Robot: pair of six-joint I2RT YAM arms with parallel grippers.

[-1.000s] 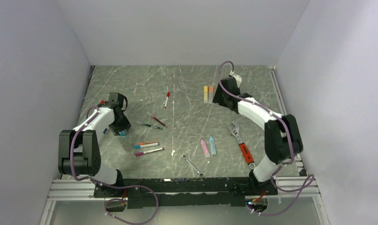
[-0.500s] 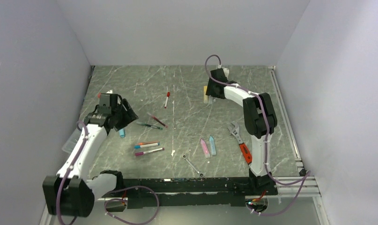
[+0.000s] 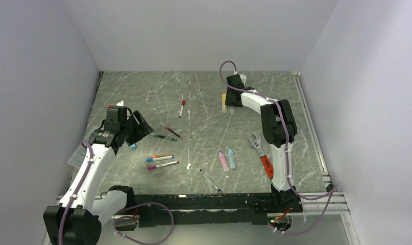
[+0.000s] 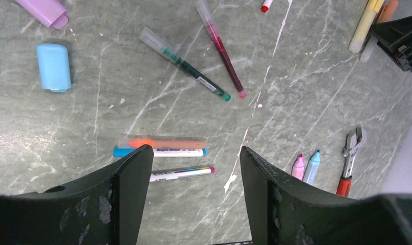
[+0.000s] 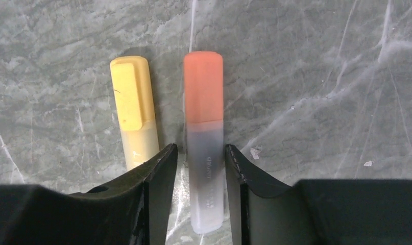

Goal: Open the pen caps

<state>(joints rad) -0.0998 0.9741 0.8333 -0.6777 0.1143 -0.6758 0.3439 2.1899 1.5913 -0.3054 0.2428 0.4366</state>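
My right gripper is open and low on the table. Its jaws straddle the clear body of an orange highlighter with small gaps either side. The orange cap sits on the end beyond the fingertips. A capped yellow highlighter lies just left of it. My left gripper is open and empty, above the orange, blue and magenta markers. A loose blue cap lies to its left. In the top view the grippers are at far centre and left.
A green pen and a red pen lie mid-table, and a red-capped pen farther back. Uncapped pink and blue highlighters lie centre-right. A red-handled wrench and a silver wrench lie near the front.
My left gripper has lifted off the blue cap, which stays on the table, and swung right. My right gripper has moved left and come down around the orange highlighter.
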